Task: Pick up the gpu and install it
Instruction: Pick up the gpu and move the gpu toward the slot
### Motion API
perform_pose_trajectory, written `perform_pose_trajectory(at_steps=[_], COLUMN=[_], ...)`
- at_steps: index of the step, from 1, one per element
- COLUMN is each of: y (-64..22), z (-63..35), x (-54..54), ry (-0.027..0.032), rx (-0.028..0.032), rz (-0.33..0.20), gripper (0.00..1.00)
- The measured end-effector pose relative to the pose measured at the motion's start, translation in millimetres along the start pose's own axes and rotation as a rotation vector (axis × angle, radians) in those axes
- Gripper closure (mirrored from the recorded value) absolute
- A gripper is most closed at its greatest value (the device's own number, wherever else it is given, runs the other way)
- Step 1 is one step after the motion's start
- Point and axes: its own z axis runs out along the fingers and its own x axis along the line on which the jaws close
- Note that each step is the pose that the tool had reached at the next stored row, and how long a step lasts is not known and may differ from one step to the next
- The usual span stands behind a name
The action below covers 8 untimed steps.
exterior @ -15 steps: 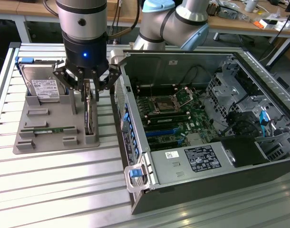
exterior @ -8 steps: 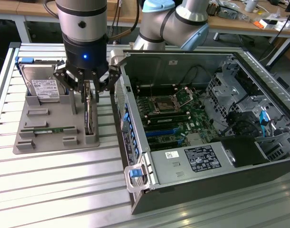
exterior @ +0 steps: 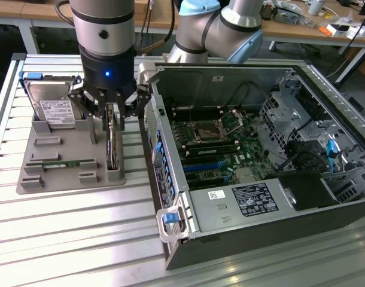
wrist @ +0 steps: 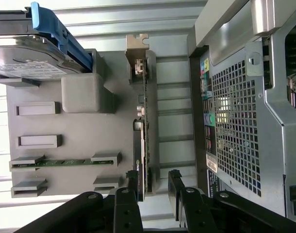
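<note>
Gripper (wrist: 154,180) hangs with jaws half open astride the gpu (wrist: 142,145), which stands on edge in its grey holder (wrist: 80,131), ready for grasping.

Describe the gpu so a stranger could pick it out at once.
Find the open computer case; a grey tray lies on the exterior view's left of it. The gpu stands on edge along the tray's side nearest the case. Unlike the boxy silver hard drive and green memory stick, it is a thin dark card.

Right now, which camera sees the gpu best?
The wrist view: the gpu shows along its whole edge, standing in the grey holder. In the exterior view, the fingers cover part of it.
</note>
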Motion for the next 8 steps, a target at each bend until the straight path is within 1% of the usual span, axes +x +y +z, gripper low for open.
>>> perform_pose_trajectory(at_steps=[8], y=[-0.4], z=[4.6], x=[0.1], ry=[0.0000], rx=[0.0000], rz=[0.000], gripper=[0.62])
